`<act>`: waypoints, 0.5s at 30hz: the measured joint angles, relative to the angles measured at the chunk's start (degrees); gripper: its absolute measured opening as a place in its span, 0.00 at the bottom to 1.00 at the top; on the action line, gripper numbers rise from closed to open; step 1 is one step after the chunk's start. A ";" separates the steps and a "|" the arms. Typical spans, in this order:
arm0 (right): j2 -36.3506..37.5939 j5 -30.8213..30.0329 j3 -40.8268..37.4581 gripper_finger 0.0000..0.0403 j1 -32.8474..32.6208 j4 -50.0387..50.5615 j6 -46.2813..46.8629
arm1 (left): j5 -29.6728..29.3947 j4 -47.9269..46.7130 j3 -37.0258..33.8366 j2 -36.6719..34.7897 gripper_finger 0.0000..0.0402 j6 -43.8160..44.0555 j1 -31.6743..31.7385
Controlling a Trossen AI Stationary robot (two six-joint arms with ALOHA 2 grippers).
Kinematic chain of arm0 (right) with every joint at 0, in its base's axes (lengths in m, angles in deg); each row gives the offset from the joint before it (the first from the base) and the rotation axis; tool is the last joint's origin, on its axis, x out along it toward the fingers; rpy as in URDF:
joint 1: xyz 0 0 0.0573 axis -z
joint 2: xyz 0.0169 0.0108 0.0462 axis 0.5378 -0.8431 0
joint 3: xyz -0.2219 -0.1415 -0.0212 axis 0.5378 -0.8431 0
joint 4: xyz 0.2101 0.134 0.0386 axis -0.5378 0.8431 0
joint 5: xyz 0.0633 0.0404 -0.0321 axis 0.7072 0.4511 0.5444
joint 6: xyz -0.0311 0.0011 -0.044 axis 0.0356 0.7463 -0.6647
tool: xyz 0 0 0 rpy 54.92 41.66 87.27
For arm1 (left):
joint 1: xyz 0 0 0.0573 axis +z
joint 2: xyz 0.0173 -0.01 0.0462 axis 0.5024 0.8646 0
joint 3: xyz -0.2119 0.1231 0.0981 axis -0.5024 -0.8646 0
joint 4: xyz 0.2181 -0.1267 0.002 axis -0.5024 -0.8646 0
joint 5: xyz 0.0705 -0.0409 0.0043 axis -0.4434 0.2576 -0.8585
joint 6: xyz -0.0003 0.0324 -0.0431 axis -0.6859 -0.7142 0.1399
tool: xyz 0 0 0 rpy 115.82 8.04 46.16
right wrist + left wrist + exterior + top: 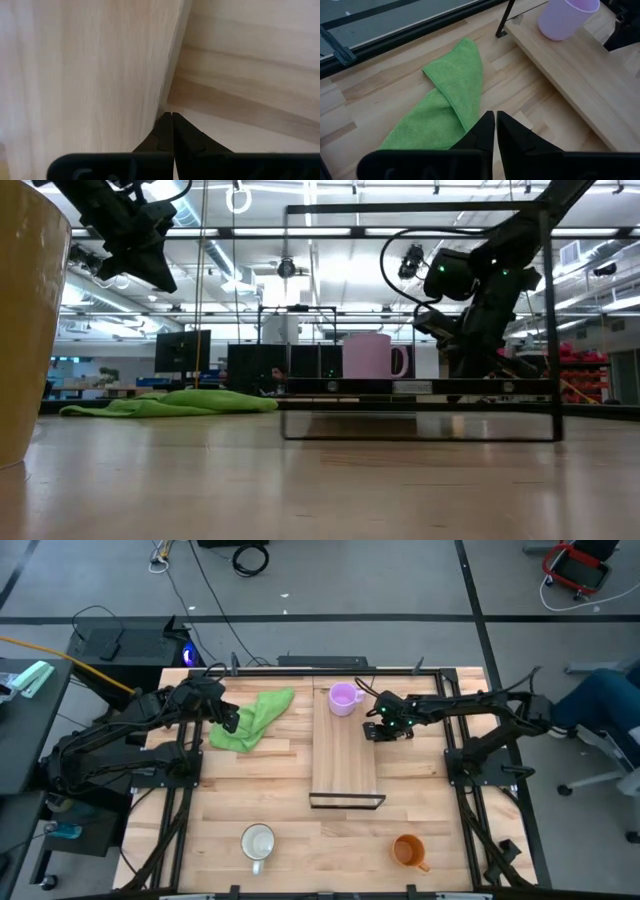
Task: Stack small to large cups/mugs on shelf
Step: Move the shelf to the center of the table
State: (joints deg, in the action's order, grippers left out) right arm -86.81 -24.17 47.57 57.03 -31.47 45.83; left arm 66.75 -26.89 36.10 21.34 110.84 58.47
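The shelf is a light-wood plank with a thin black frame, lying mid-table. The light purple mug stands upright on its far end. The white mug and the orange mug stand on the table near its near edge. My right gripper is shut and points down at the shelf's right long edge; it holds nothing. My left gripper is shut and hangs over the table's far left part.
A crumpled green cloth lies on the table left of the shelf, under my left gripper. The white mug's wall fills the low view's left edge. Bare tabletop lies between the two near mugs.
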 joint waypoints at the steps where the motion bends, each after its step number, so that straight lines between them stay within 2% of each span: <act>1: -0.16 0.06 0.04 0.00 -0.20 -0.36 0.26 | 0.00 0.00 0.00 0.00 0.07 0.00 0.00; 15: -1.05 -0.05 1.74 0.00 -0.87 -1.95 1.51 | -0.01 0.00 0.00 0.00 0.06 0.01 0.01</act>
State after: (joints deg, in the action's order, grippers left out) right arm -87.87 -24.22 49.31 56.16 -33.42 47.34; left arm 66.74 -26.89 36.10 21.34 110.84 58.48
